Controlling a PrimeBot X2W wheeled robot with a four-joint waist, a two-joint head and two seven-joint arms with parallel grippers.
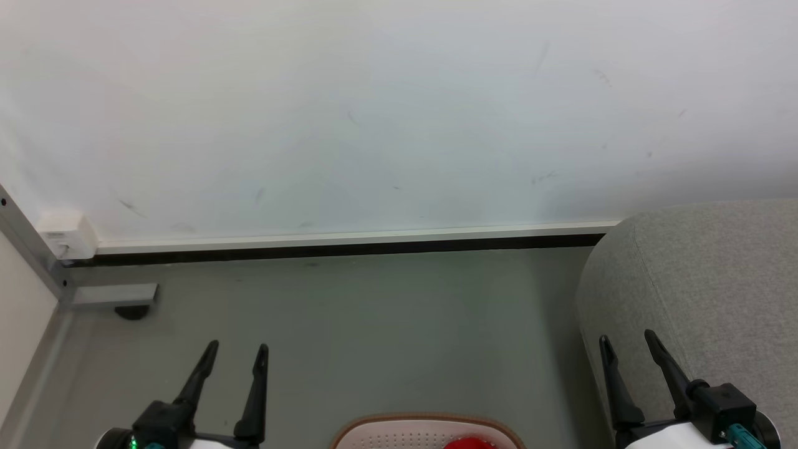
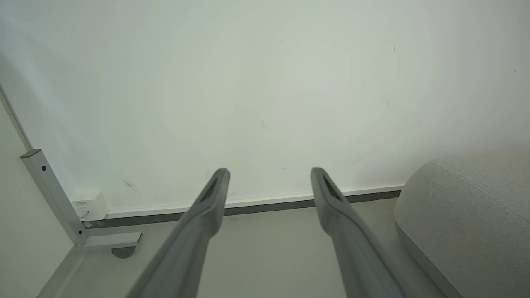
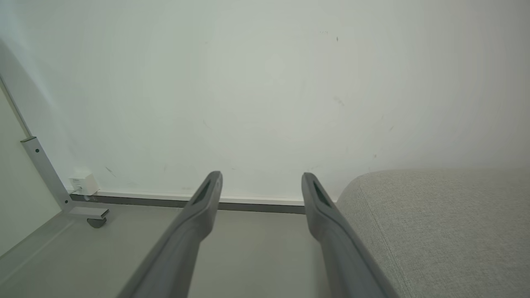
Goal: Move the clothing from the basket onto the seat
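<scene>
While both arms are held low before a pale wall (image 1: pixel 374 112), a small white box (image 1: pixel 65 232) is seen at the far left, where a grey metal post (image 1: pixel 25 240) meets the floor (image 1: pixel 374 324). Next, the left hand (image 1: pixel 239 345) is held above the floor, spread wide and holding nothing. At the bottom middle, the basket (image 1: pixel 430 416) is cut off by the picture's edge, and the red clothing (image 1: pixel 471 443) is seen lying inside it. Further right, the right hand (image 1: pixel 626 337) is likewise spread and empty, seen against the rounded corner of the grey seat (image 1: pixel 711 274).
</scene>
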